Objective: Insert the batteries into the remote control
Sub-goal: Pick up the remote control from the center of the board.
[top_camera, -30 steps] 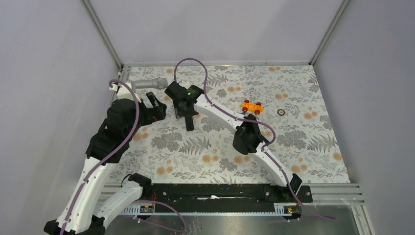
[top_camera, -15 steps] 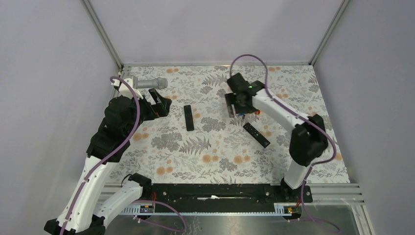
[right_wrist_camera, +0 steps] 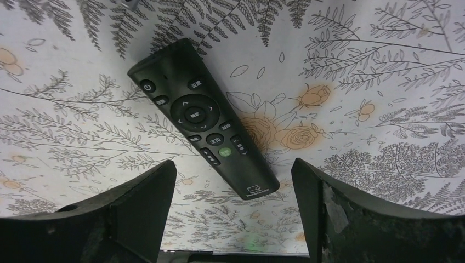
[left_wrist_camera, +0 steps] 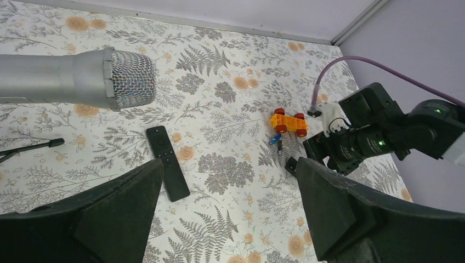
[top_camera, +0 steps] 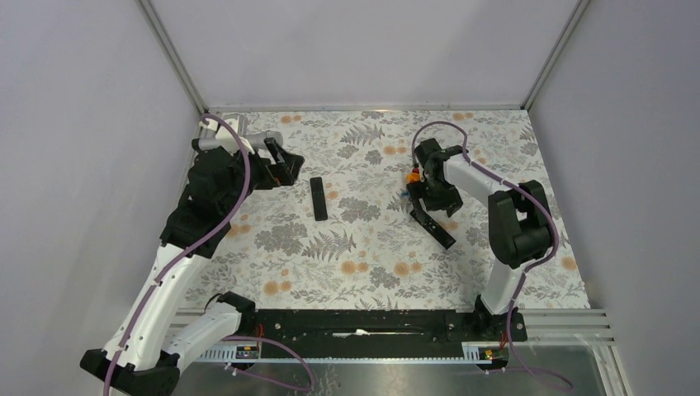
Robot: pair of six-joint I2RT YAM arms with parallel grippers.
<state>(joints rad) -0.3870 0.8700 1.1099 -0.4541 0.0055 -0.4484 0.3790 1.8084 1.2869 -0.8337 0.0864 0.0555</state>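
**Loading yet to begin**

Your right hand [right_wrist_camera: 233, 164] hangs wide and empty over the button-face remote [right_wrist_camera: 203, 118], likely the one to load. A plain black piece lies between the two hands, batteries [left_wrist_camera: 273, 140] beside the orange toy [left_wrist_camera: 288, 121]. Your left hand [left_wrist_camera: 229, 164] gapes empty.

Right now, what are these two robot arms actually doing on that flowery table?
Nothing is held. The right gripper hangs open over a black remote showing its buttons. The left gripper, also open, hovers near a silver microphone. A plain slim black piece lies alone between the arms, and the tiny batteries sit beside an orange toy block, so loading does not seem to have begun.
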